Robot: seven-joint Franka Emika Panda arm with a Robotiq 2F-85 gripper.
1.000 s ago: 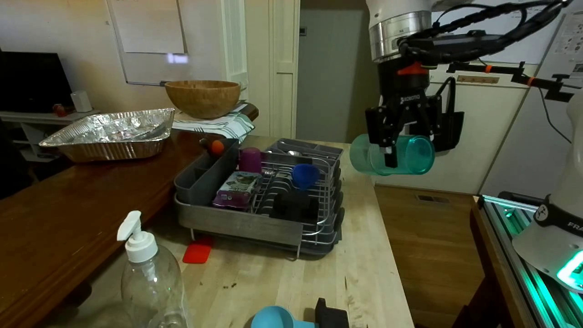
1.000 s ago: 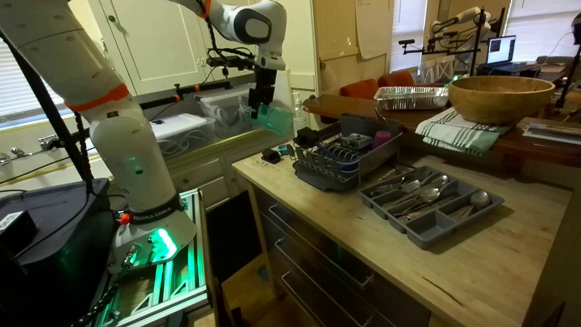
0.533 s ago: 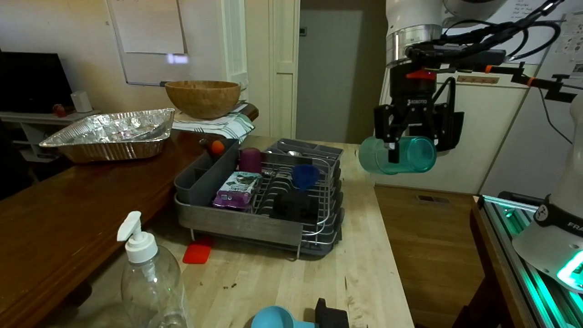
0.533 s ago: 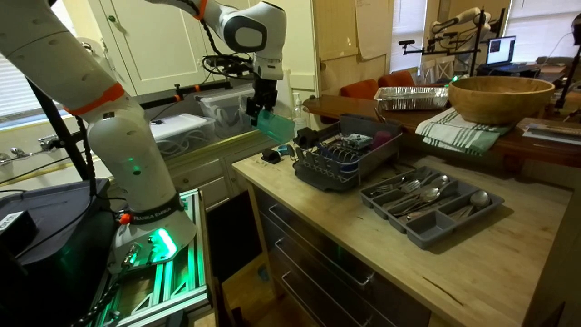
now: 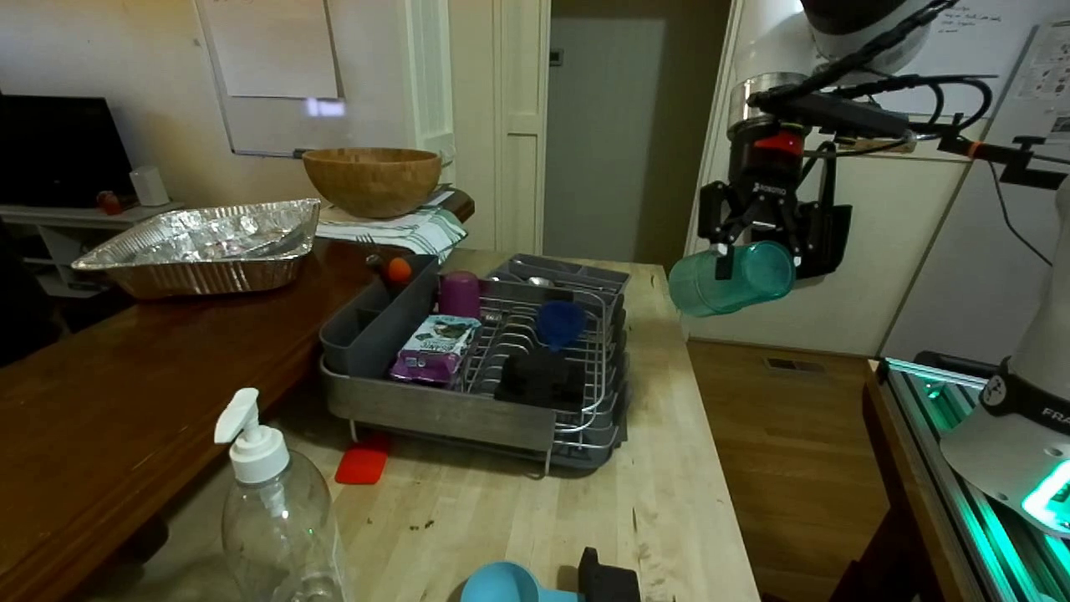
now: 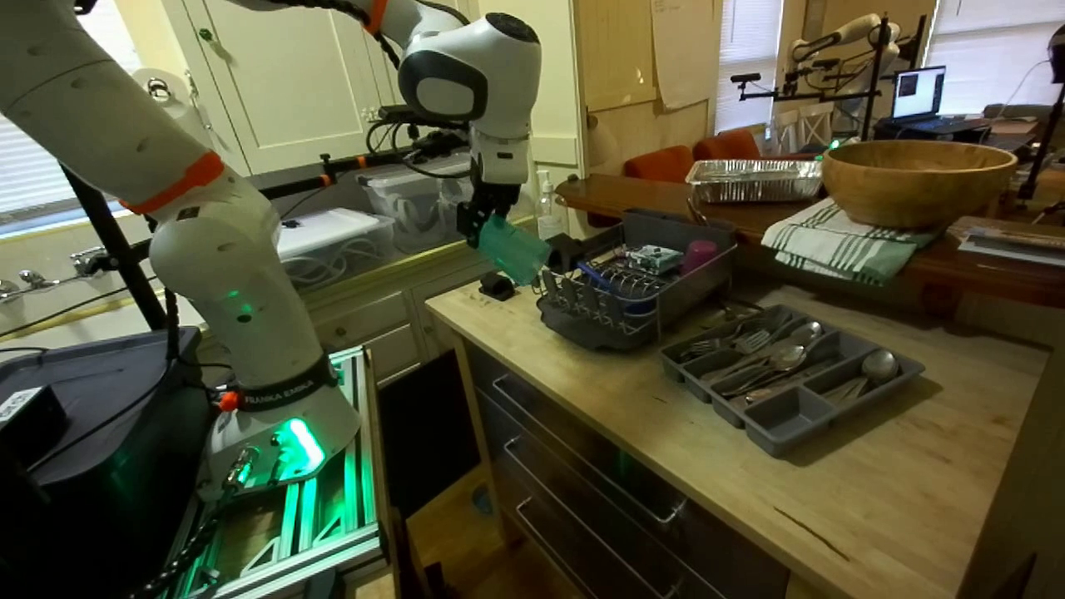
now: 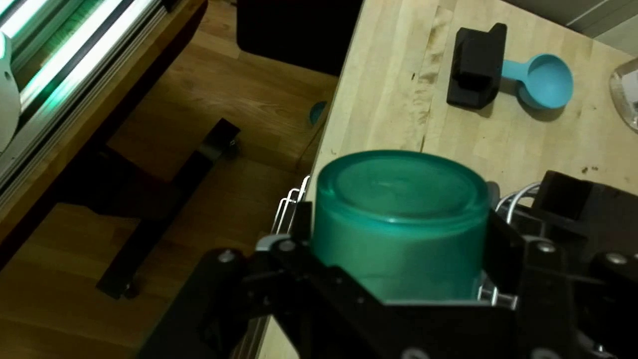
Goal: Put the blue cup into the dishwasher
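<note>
The teal blue cup (image 5: 723, 288) is held sideways in the air, tilted with its open end lower; it also shows in an exterior view (image 6: 517, 252). My gripper (image 5: 757, 257) is shut around the cup's side. In the wrist view the gripper (image 7: 398, 232) has a finger on each side of the cup (image 7: 398, 259), whose closed base faces the camera. The dark wire dish rack (image 5: 443, 414) stands on the counter, apart from the cup; it also shows in an exterior view (image 6: 703, 279). It holds a purple cup (image 5: 459, 294), a package (image 5: 436, 347), a small blue object (image 5: 560, 324) and a black object (image 5: 542, 380).
A cutlery tray (image 6: 786, 420) sits beside the rack. A light-blue scoop (image 7: 548, 82) and black block (image 7: 476, 67) lie on the counter. A pump bottle (image 5: 280, 518), foil tray (image 5: 209, 272) and wooden bowl (image 5: 372, 182) stand around. The counter edge (image 5: 710, 435) drops to the floor.
The gripper has carried the cup lower and closer to the rack in one view. The cup has tilted more, its open end tipping down.
</note>
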